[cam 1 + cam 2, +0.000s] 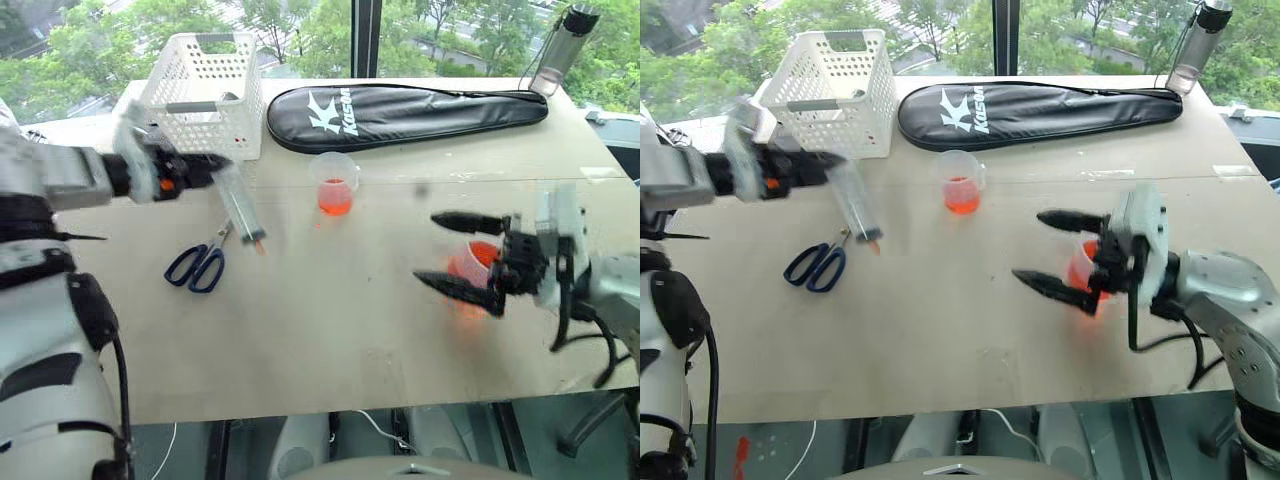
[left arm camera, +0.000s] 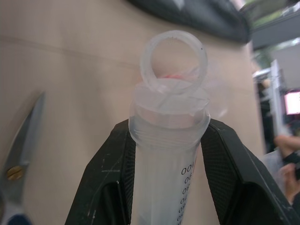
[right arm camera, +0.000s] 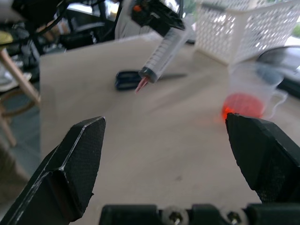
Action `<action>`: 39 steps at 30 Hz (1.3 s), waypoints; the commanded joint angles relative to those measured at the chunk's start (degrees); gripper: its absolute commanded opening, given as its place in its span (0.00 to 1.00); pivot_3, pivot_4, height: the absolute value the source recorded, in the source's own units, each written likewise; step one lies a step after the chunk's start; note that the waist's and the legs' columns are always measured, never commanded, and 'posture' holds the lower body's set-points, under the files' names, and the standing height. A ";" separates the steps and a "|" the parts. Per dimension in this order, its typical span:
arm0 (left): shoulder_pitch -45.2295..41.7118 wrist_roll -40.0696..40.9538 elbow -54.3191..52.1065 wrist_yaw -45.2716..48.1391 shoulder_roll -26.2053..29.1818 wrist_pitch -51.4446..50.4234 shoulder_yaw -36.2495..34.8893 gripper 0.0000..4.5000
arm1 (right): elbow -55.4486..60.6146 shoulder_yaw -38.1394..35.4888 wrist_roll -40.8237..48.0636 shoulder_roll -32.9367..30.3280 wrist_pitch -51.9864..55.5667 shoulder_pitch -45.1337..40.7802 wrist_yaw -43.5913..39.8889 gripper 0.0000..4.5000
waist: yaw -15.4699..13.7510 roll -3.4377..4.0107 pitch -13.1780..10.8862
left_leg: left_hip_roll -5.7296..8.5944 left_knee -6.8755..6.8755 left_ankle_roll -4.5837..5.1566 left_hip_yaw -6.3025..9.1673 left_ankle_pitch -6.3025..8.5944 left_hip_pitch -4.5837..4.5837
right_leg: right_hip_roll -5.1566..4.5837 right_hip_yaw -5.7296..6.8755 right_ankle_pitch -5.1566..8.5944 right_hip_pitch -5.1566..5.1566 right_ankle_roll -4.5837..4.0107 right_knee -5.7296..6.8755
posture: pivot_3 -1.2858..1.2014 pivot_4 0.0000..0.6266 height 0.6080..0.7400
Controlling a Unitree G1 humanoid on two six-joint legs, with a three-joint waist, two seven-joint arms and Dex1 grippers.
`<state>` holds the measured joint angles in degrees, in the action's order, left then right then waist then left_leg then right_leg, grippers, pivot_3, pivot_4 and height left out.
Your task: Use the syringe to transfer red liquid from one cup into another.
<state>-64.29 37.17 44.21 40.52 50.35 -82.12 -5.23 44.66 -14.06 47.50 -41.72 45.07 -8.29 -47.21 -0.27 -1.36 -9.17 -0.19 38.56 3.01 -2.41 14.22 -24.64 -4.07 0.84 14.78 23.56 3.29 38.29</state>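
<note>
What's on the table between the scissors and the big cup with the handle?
Nothing; the syringe is held above the table by the left gripper. The head view shows bare table between the scissors and the handled cup.

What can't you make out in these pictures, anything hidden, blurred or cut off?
- Small cup: head views, mostly behind the open right gripper; its fill level is unclear.
- Syringe: motion-blurred in the head views; whether it holds liquid is unreadable. In the left wrist view the lower edge cuts off its barrel.
- Scissors: cut off by the left wrist view's edge.
</note>
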 commanded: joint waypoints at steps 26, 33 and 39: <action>25.90 -7.32 -49.55 7.38 -11.10 18.06 -16.03 1.00 | 11.96 -13.06 -10.56 5.13 -19.76 36.91 6.72 1.00 | 0.63 -0.22 0.09 | -0.16 0.06 0.05 0.03 0.04 -0.09 | -0.45 -0.22 -0.01 -0.03 0.01 -0.19 | 0.52 0.24 0.88; 54.90 -0.39 -75.31 7.63 -18.39 29.04 -23.17 1.00 | 0.40 -23.28 -11.26 7.75 -31.31 48.05 -6.14 1.00 | -0.60 -0.06 0.23 | -0.12 -0.05 0.12 0.19 0.13 0.94 | -0.57 -0.04 0.12 -1.19 -0.23 -0.50 | 0.52 0.24 0.88; 76.23 -0.22 -82.94 9.00 -19.93 36.58 -25.42 1.00 | -9.75 -31.72 -11.55 7.89 -37.12 54.09 -13.53 1.00 | -0.47 0.17 0.45 | -0.15 -0.15 0.15 0.31 0.42 1.18 | -0.65 0.06 0.11 -1.39 -0.37 -0.56 | 0.52 0.24 0.88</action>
<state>10.40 36.24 -35.69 48.81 30.28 -48.51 -28.99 36.30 -42.43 35.67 -33.59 10.10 45.43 -59.09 -0.74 -1.19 -8.72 -0.33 38.41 3.15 -2.10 14.66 -23.42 -4.75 0.90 14.89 22.17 2.91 37.71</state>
